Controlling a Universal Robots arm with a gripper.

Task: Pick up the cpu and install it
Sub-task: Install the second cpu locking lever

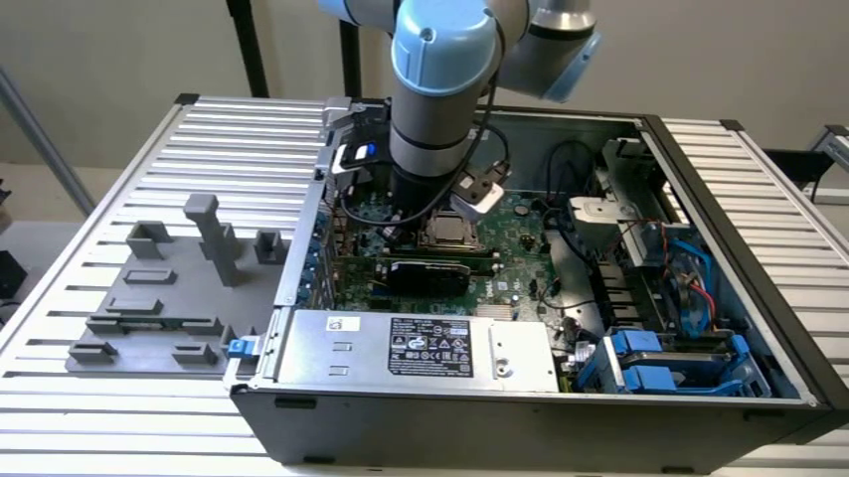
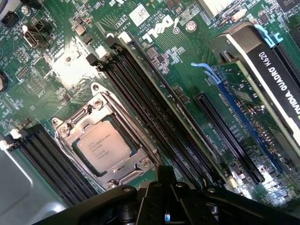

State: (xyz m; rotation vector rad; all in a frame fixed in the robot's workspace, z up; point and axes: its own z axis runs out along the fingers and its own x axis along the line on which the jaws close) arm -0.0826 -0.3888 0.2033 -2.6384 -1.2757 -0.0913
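The cpu (image 2: 104, 146) is seen seated in the motherboard socket (image 2: 101, 140), its silver-white top facing up with printed text across it, framed by the metal retention bracket whose screws are visible at the corners. In the exterior view the same socket (image 1: 447, 231) is found near the middle of the green motherboard (image 1: 511, 248) inside the open computer case (image 1: 743, 298), just beside the lower end of the arm.

The gripper (image 2: 168, 206) is shown in the wrist view as a dark mechanism above the board, close to the socket but not touching the cpu; nothing is seen held by it. The fingers are clenched. In the exterior view the gripper is seen below the arm's blue-grey wrist (image 1: 431, 119), lowered into the case.

Rows of black memory slots (image 2: 154, 117) are laid beside the socket, and a graphics card (image 2: 276, 70) marked Quadro is mounted in an expansion slot farther off. A power supply (image 1: 412, 348) is placed along the near side of the case. On the table (image 1: 159, 417), at the exterior view's left, a grey plastic fixture (image 1: 173, 298) with upright blocks is set right beside the case.
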